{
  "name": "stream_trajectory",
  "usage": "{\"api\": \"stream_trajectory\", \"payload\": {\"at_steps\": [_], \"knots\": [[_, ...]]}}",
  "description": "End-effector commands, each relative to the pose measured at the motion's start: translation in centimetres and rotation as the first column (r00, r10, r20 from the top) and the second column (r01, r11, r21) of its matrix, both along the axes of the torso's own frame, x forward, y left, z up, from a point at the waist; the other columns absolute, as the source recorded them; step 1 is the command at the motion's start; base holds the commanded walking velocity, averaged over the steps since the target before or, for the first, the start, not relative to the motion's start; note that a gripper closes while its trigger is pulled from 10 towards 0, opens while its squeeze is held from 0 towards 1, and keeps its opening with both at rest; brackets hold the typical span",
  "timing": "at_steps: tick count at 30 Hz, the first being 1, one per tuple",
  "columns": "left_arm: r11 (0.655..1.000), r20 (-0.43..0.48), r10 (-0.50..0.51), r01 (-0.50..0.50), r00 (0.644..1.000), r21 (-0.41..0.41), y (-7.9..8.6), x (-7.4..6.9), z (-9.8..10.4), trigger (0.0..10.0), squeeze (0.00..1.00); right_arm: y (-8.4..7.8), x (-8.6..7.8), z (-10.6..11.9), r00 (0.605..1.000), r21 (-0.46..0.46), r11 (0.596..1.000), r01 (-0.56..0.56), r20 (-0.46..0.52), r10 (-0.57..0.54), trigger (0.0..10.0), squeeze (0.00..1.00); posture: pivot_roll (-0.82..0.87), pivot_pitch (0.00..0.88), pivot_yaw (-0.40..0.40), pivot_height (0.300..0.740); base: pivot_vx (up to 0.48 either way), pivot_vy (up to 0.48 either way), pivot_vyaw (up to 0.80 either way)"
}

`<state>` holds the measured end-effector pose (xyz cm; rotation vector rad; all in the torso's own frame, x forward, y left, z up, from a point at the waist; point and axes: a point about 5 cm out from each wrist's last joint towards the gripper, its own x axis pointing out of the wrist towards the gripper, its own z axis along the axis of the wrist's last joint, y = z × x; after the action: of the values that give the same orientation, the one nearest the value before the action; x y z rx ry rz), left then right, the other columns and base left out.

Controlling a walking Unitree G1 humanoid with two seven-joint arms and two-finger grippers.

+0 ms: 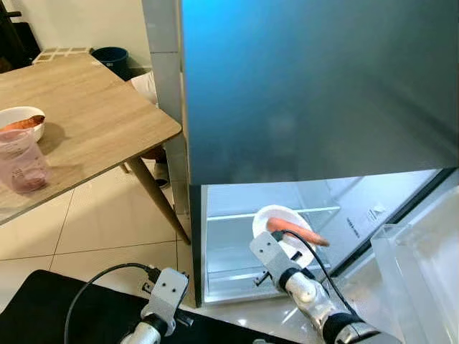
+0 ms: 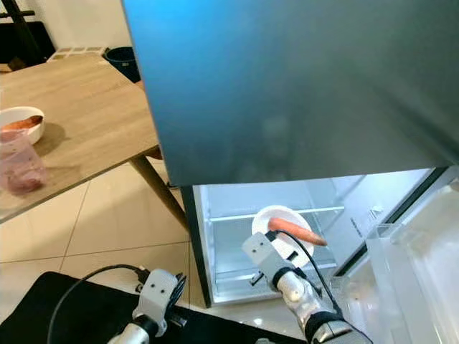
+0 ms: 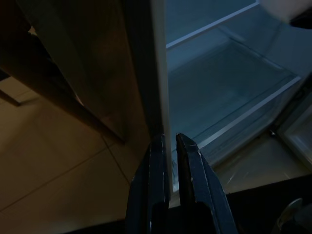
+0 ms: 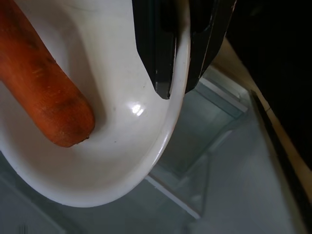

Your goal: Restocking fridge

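The right gripper (image 4: 178,80) is clamped on the rim of a white bowl (image 1: 281,218), one black finger inside the rim and one outside, and it holds the bowl up in the open lower part of the fridge (image 1: 315,93), in front of the glass shelf (image 1: 237,215) and above the fridge floor. A carrot (image 1: 297,231) lies in the bowl, one end resting against the inner wall and the other end sticking out over the rim toward the right side of the fridge. The bowl is tilted and does not touch the shelf. The fridge door (image 1: 423,265) stands open at the right, with a clear door bin near its lower edge. The left gripper (image 3: 170,146) hangs low beside the left front edge of the fridge, its two fingers nearly together with only a thin gap between them and nothing held. To the left stands a wooden table (image 1: 93,122); near its left edge sit a second white bowl (image 1: 21,122) with something orange in it and, just in front of that, a clear plastic jug (image 1: 23,163) with a dark pinkish layer at its bottom. A dark mat (image 1: 64,315) lies on the tiled floor (image 1: 93,229) below the left arm.
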<state>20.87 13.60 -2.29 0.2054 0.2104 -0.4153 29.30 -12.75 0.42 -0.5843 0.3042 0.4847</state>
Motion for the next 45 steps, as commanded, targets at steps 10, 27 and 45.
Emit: {"api": "stream_trajectory", "payload": {"at_steps": [10, 27, 45], "knots": [[1.0, 0.004, -0.023, 0.023, 1.0, 0.017, 0.0, -0.3, 0.0, 10.0, 0.0, 0.6, 1.5, 1.8, 0.986, -0.086, 0.984, -0.153, 0.05, 0.158, 10.0, 0.0, -0.08, 0.117, -0.038, 0.651, 0.0, 0.0, 0.0], [0.999, 0.023, -0.032, 0.031, 0.999, 0.017, -0.1, 0.1, 0.5, 10.0, 0.0, 0.4, 4.5, 5.9, 0.955, -0.14, 0.955, -0.263, 0.103, 0.278, 10.0, 0.0, -0.09, 0.133, -0.047, 0.651, 0.0, 0.0, 0.0], [0.994, 0.134, -0.105, 0.107, 0.985, -0.008, -1.8, 2.0, 3.0, 10.0, 0.0, 1.1, 6.4, 8.4, 0.922, -0.255, 0.897, -0.362, 0.042, 0.384, 10.0, 0.0, -0.08, 0.203, -0.068, 0.626, 0.0, 0.0, 0.0]]}}
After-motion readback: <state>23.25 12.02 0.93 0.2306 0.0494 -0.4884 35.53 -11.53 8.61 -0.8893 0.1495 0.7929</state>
